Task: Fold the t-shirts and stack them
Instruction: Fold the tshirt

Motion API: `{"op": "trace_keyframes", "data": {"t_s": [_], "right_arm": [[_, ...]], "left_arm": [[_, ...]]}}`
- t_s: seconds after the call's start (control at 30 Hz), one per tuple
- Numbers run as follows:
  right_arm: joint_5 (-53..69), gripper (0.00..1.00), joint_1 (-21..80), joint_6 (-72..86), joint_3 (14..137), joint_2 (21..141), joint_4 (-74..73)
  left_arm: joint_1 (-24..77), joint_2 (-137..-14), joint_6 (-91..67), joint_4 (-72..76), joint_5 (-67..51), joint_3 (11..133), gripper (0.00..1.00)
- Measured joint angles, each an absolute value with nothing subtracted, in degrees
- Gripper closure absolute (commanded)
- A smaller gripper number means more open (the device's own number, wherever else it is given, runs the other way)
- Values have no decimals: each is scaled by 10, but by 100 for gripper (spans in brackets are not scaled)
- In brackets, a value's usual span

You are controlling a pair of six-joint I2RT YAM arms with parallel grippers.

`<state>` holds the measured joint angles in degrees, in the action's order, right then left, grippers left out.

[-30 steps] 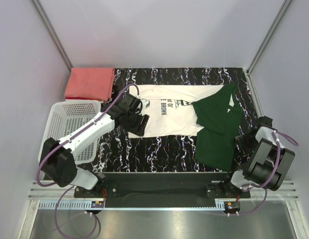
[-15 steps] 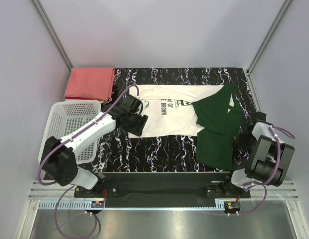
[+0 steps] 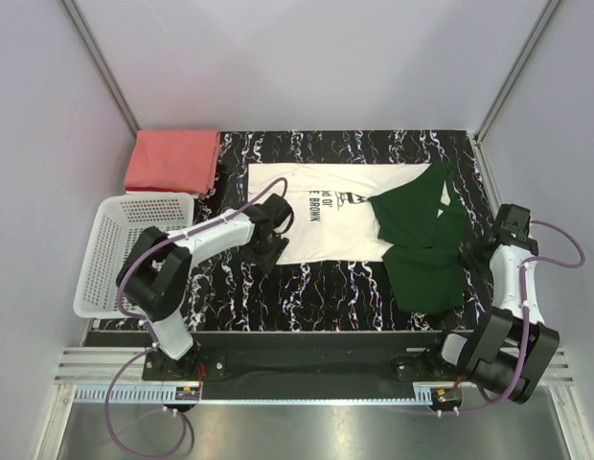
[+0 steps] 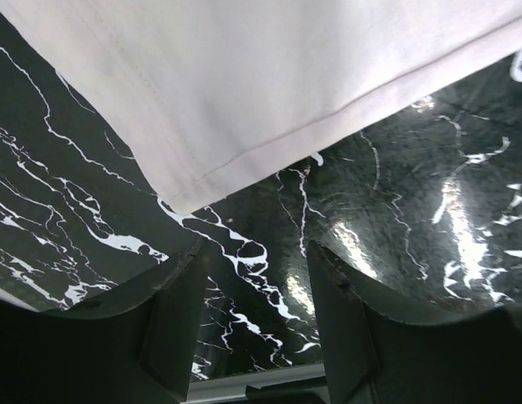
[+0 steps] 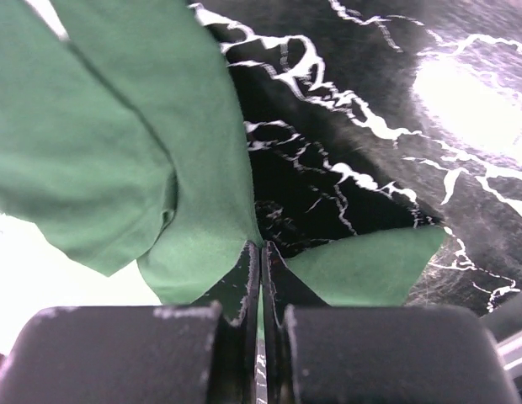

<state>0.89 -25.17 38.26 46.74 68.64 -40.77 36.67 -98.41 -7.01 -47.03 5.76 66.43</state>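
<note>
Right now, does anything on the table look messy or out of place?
Yes. The cream-white t-shirt has its dark green part bunched in crooked, overlapping folds on the right, with an edge pinched in the shut right end effector. The salmon-red t-shirt lies neatly folded at the far left corner.

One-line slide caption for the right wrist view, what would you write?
Right gripper shut, pinching the edge of the soft dark green t-shirt cloth over the black white-veined marble tabletop.

Top view looks down; wrist views hug table point(image 3: 316, 287) (apparently sharing shirt point(image 3: 326, 240)).
</note>
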Motion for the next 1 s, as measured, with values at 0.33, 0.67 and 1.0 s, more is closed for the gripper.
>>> {"op": "trace_keyframes", "data": {"t_s": [0.33,0.67,1.0], "right_arm": [[60,100,-252,360,446,654,-402],[87,100,-251,360,434,638,-401],[71,100,-251,365,430,617,-404]], "left_arm": [[369,-1039,-43,-466,138,686,42],[369,-1064,-18,-460,150,686,80],[370,-1069,-11,-459,149,695,100]]}}
